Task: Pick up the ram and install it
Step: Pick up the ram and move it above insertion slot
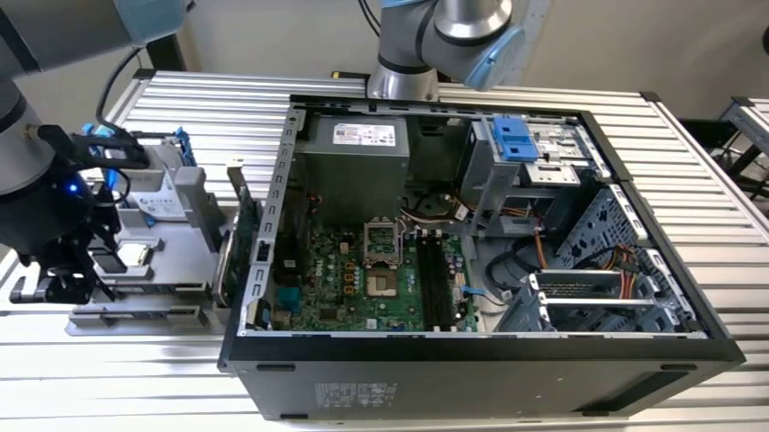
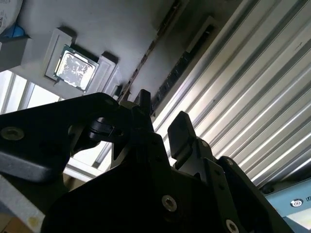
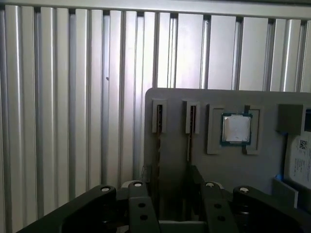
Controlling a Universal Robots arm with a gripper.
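The tool hangs over the grey holder plate at the counter edge on the exterior view's left. Its fingers stand apart, clamped on nothing.

In both wrist views the ram sits on edge in a narrow slot of the plate, and its near end runs into the gap between the fingers. A second thin stick stands in the neighbouring slot, close to one finger. Beyond it, the square silver chip lies in its own pocket. A silver drive sits at the plate's far end, towards the back edge of the counter.

Between the plate and the open computer case an upright card stands just beside the case wall. The case takes up the middle of the counter. Inside it, the motherboard lies flat, with its black slots bare. A grey box, a drive cage and cables stand around them. Bare ribbed counter runs along the front edge and past the plate's outer side.
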